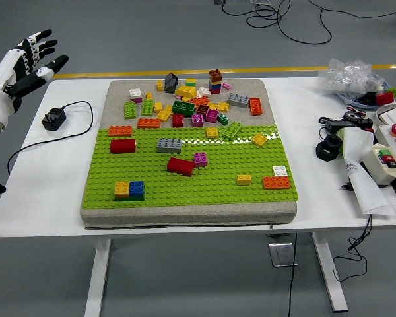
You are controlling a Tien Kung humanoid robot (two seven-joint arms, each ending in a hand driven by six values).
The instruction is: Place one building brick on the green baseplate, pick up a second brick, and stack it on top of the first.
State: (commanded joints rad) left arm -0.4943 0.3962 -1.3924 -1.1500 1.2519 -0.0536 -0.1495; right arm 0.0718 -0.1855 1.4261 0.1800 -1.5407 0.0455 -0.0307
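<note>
Left hand (28,61) upper left, fingers spread, holding nothing; green baseplate (185,175) carries scattered bricks, one stack at its front left.

Just below and to the right of the raised left hand (23,63), a black plug adapter (53,119) lies on the white table (46,191), its cable (86,122) looping away from the hand. Far across from the hand, at the table's opposite end: a crinkled clear plastic bag (352,76), a black ring-shaped part (327,149), white folded paper (364,178), and a control box with red and green buttons (391,150).
</note>
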